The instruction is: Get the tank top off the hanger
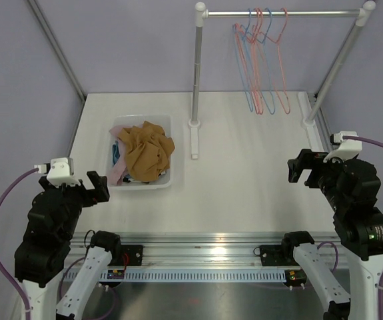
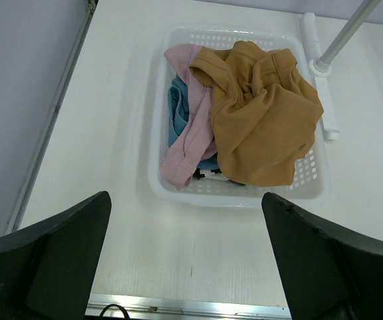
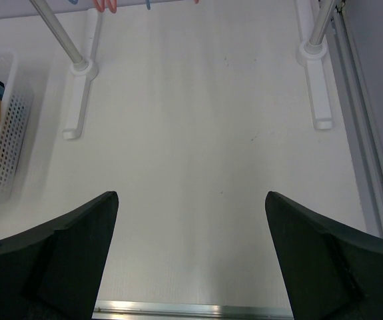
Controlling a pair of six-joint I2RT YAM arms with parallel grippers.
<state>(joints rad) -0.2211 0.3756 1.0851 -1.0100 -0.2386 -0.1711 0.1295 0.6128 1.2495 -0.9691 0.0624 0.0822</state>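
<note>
Over on the table's [image 1: 244,173] left, the basket [image 1: 142,119] holds the mustard tank top [image 1: 148,152], crumpled on pink and blue clothes [image 2: 186,137]. Red and blue hangers [image 1: 263,63] hang on the rack [image 1: 281,13] at the back. I see my left gripper [image 1: 98,188] near the basket, fingers wide apart, holding nothing. The right gripper [image 1: 300,167] is likewise spread and unladen above the table's right side. Stickers [image 1: 118,274] on the front rail are too small to read.

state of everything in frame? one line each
Hangers: on the rail, all bare.
Rack: upright.
Basket: upright, holding a pile of clothes.
Tan garment: crumpled, on top of the pile.
Pink garment: partly under the tan one.
Blue garment: mostly buried.
Left gripper: open, empty.
Right gripper: open, empty.
</note>
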